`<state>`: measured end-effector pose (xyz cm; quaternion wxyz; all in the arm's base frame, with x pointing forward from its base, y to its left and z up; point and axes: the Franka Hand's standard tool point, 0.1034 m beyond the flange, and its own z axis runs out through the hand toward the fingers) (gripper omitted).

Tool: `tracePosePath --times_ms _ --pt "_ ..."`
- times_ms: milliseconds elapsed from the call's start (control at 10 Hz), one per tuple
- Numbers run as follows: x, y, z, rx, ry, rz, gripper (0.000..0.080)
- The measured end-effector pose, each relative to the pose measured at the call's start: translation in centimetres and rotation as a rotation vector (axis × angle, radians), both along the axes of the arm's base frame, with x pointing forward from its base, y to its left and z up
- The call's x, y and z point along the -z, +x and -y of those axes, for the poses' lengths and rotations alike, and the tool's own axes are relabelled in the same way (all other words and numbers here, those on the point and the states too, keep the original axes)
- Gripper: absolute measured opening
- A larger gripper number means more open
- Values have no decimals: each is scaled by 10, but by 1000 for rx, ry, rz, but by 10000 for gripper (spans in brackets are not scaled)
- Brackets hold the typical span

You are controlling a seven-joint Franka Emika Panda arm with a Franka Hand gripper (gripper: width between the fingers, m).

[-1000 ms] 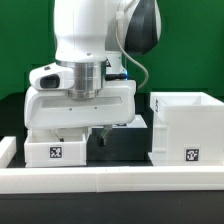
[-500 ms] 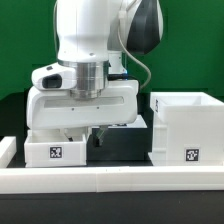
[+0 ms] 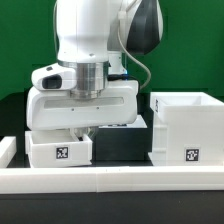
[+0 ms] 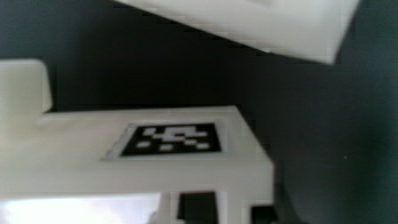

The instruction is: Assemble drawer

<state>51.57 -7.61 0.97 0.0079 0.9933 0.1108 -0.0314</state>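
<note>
A low white drawer tray with a square tag lies at the exterior view's left, under the arm. My gripper reaches down at the tray's right end, its fingers standing on either side of the tray's wall and closed on it. In the wrist view the tray's tagged wall fills the middle, with the dark fingertips at its edge. The large white drawer housing, open on top and tagged on its front, stands at the exterior view's right and is out of the wrist view. The second tray is out of view.
A low white rim edges the black table along the front. A wide dark gap lies between the tray and the housing. The arm's bulky white hand hides what is behind the tray.
The tray's top edge has risen a little and the tray has shifted slightly toward the housing. The finger that showed beside the tray is now against it.
</note>
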Motion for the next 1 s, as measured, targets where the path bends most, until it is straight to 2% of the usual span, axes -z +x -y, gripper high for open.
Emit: tracePosePath --times_ms 300,500,700,1000 --pt "0 0 0 0 0 0 40" --pt "-6 5 -5 -91 -7 7 40" --pt "-13 11 0 -221 15 -17 41" --pt "-12 11 3 -293 20 -23 41"
